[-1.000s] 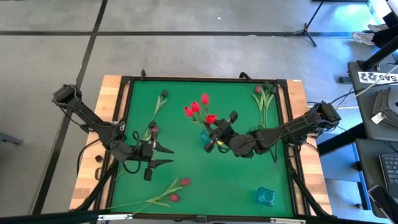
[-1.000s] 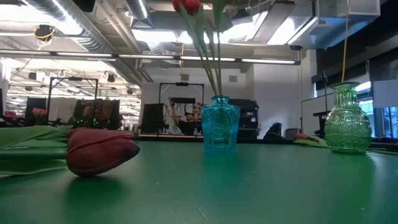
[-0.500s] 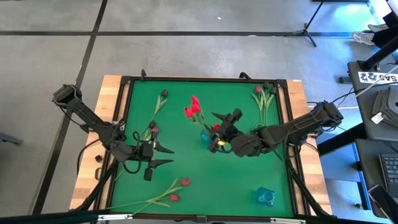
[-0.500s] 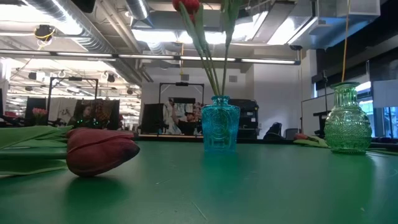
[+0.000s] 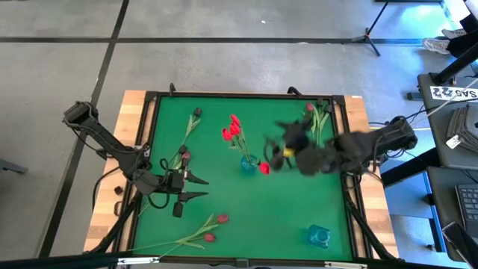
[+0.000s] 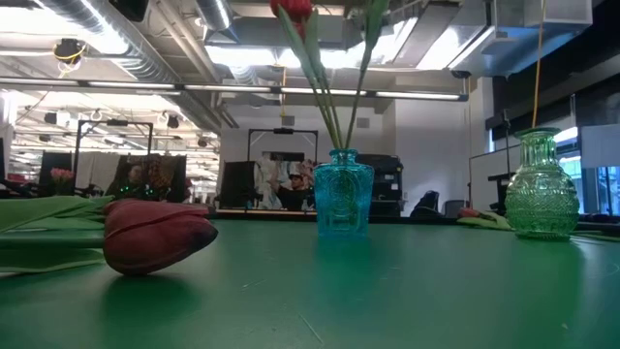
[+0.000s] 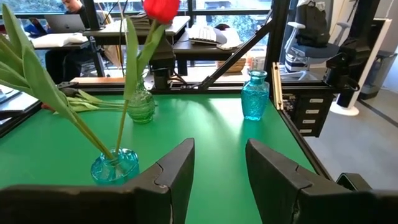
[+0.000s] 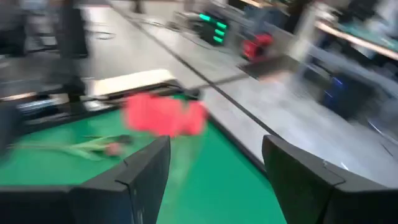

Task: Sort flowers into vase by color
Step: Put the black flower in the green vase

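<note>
Your right claw (image 5: 278,149) stands open, empty, beside the blue vase (image 5: 247,163) holding red flowers (image 5: 231,131). Your left claw (image 5: 200,187) waits open over the bench (image 5: 284,217); other flowers lie around.

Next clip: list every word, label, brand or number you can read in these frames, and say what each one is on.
"SAS", preceded by unclear characters: on a white label lying on the dark bench right of the table, high view.
Signs and screens in the room behind, low view: too small to read.
Nothing readable on the vases, flowers or arms.
</note>
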`<state>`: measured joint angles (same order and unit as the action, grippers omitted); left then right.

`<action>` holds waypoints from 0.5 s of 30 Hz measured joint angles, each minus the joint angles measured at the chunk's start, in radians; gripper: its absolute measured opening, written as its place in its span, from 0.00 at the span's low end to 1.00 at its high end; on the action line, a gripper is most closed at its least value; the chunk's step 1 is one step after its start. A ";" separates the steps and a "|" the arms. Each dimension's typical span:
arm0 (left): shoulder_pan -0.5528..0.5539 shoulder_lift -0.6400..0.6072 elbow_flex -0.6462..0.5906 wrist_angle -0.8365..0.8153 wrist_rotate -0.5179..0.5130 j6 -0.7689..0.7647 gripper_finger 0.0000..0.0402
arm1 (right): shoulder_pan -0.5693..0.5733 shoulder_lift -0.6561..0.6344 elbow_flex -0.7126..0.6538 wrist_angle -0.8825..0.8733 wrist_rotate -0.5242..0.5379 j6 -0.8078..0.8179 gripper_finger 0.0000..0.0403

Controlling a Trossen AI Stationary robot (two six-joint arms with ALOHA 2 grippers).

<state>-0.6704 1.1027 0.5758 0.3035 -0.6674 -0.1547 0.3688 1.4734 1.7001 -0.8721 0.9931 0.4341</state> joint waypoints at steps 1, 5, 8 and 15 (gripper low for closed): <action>0.000 0.000 0.000 0.000 0.001 0.000 0.35 | -0.028 -0.014 0.001 -0.068 -0.001 0.047 0.63; 0.000 0.000 0.000 0.000 0.003 0.000 0.35 | -0.179 -0.053 0.002 -0.320 -0.076 0.263 0.63; 0.000 0.000 0.000 -0.001 0.003 0.000 0.35 | -0.320 -0.060 0.001 -0.487 -0.137 0.350 0.63; 0.000 0.000 0.000 -0.004 0.003 -0.027 0.35 | -0.676 -0.056 -0.063 -0.610 -0.256 0.288 0.63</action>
<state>-0.6704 1.1023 0.5758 0.2991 -0.6640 -0.1813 -0.3067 1.4178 1.6366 -1.4820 0.7369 0.7224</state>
